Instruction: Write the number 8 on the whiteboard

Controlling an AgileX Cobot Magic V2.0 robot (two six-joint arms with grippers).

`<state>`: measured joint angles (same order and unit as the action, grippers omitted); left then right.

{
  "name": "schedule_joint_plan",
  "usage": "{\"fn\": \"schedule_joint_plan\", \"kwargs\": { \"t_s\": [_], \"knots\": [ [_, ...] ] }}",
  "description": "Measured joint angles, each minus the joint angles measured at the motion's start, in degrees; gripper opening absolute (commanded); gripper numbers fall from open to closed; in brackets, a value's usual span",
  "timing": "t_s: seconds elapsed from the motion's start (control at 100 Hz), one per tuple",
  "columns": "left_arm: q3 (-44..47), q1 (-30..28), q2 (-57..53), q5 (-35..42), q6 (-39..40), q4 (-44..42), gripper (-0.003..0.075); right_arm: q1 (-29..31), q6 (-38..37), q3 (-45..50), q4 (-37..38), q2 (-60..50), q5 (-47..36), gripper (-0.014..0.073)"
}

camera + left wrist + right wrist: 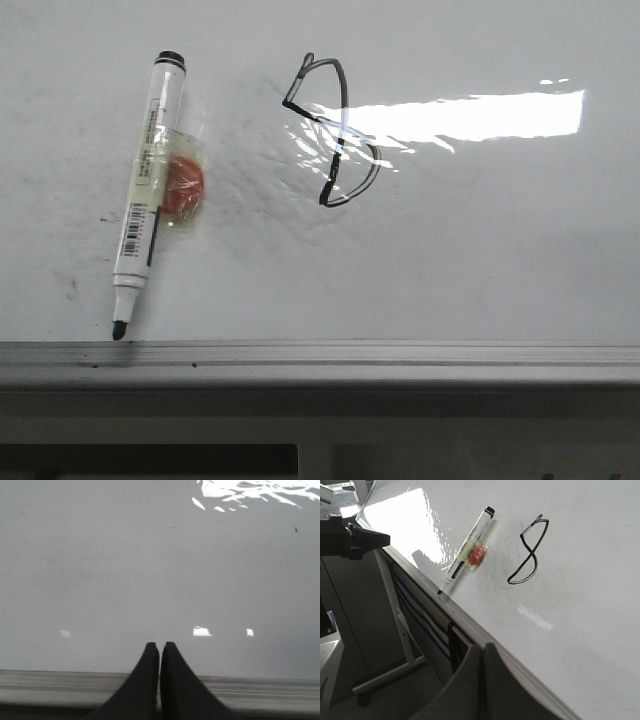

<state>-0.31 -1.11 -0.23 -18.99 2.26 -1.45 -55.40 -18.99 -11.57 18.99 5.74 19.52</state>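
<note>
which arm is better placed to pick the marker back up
Left, tentatively. The white black-tipped marker lies on the left of the glossy whiteboard. Both the left gripper and right gripper are shut, empty, near the edge rail.

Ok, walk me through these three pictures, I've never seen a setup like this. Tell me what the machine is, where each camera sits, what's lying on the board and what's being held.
This is a robot with two arms. One camera looks forward over a whiteboard with a grey rail along its near edge. The other two cameras ride on the wrists, so each shows its own arm's dark fingers at the bottom. On the board is a hand-drawn black number 8, lopsided. To its left lies an uncapped marker, tip toward the rail, with a red piece taped to it. The left tool is shut with nothing in it, over the board's near edge. The right tool is also shut and empty, off the board's edge. Nothing is held.
</note>
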Motion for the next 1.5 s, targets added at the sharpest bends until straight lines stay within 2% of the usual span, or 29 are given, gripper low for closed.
{"fn": "schedule_joint_plan", "kwargs": {
  "t_s": [0.69,0.84,0.96,1.1,1.3,1.5],
  "knots": [
    [0.0,0.0,0.0,0.0,0.0,-0.11,-0.002,0.0,0.14,0.04,0.0,0.0,0.23,-0.0063],
    [0.0,0.0,0.0,0.0,0.0,-0.11,-0.002,2.6,0.47,0.4,-2.56,0.0,0.59,-0.0063],
    [0.0,0.0,0.0,0.0,0.0,-0.11,-0.002,8.07,3.05,2.67,-6.97,0.97,-1.48,-0.0063],
    [0.0,0.0,0.0,0.0,0.0,-0.11,-0.002,17.65,4.95,7.26,-10.22,1.96,-7.63,-0.0063],
    [0.0,0.0,0.0,0.0,0.0,-0.11,-0.002,34.32,9.65,12.09,-11.13,2.03,-16.01,-0.0063],
    [0.0,0.0,0.0,0.0,0.0,-0.11,-0.002,50.91,13.67,12.2,-11.69,1.47,-16.34,-0.0063]
  ]
}}
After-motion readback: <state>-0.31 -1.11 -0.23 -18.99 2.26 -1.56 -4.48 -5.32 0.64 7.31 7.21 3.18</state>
